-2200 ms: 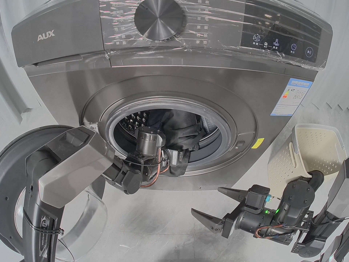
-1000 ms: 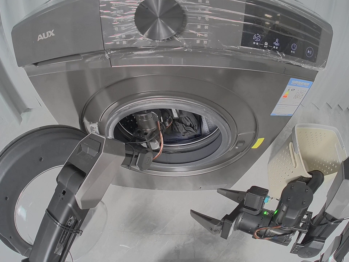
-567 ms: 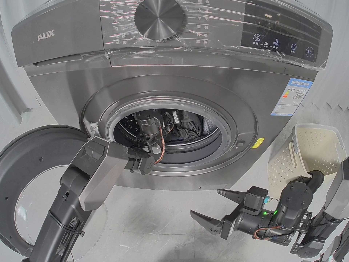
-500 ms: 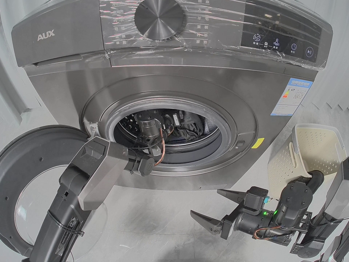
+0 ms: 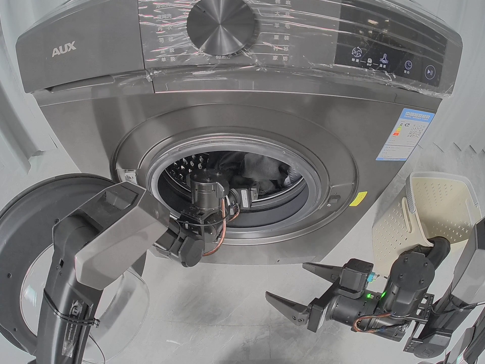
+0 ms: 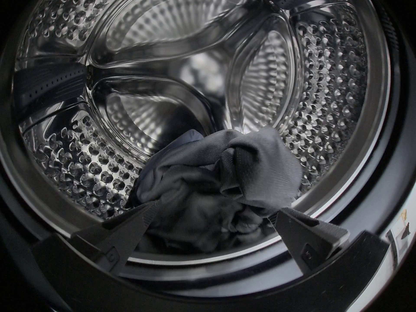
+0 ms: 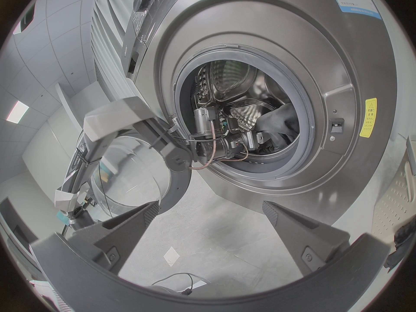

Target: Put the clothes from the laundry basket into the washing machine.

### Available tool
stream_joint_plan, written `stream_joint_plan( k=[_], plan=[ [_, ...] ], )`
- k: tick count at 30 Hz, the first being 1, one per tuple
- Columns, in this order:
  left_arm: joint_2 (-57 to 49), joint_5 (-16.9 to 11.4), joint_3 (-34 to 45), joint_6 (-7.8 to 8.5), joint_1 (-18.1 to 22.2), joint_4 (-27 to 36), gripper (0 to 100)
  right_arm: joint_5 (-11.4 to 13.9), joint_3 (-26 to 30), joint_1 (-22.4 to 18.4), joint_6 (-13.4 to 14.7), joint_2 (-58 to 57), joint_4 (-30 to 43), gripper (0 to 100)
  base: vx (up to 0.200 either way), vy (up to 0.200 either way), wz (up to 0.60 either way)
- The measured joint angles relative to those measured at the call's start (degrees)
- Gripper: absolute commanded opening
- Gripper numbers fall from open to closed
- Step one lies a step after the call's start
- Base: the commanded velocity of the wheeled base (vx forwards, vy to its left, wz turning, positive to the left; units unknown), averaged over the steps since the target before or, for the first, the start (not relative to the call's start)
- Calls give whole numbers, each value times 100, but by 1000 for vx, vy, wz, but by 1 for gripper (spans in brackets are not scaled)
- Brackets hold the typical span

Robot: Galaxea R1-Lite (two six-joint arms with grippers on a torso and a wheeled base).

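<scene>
The left arm point(image 5: 113, 223) is bent up from below, and its wrist is set in the open mouth of the washing machine point(image 5: 283, 112), so that the left gripper point(image 6: 214, 209) is pointed into the drum point(image 6: 173, 61). Its fingers point(image 6: 125, 230) are held wide apart and nothing is gripped. The clothes point(image 6: 221, 178) are seen just beyond the fingertips, low in the drum near its front rim: a crumpled heap of dark grey cloth (one fold is raised above the rest). The right gripper point(image 5: 287, 279) is held low in front of the machine, well apart from the opening, its fingers likewise spread and empty. The laundry basket point(image 5: 439, 203), pale and perforated, is found behind that gripper, beside the machine.
</scene>
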Motion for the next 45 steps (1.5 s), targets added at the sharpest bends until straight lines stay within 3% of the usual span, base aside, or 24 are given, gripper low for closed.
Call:
stream_joint_plan(
  k=[10, 15, 24, 36, 45],
  plan=[
    [-1061, -213, 1883, 247, -267, -11, 100, 0, 16, -20, 4, -6, 0, 100, 0, 0, 0],
    [-1513, -375, 2242, 272, -341, -279, 100, 0, 27, -44, 9, -13, 0, 100, 0, 0, 0],
    [-1793, -395, 2898, 282, -516, -825, 100, 0, 71, -83, 9, -50, 0, 100, 0, 0, 0],
    [-2717, -474, 5105, 290, -1174, -1994, 100, -20, 617, -122, 39, -717, 9, 100, 0, 0, 0],
    [-4404, -422, 6889, 285, -1665, -2315, 100, -538, 1042, -278, 137, -1703, 161, 100, 0, 0, 0]
  ],
)
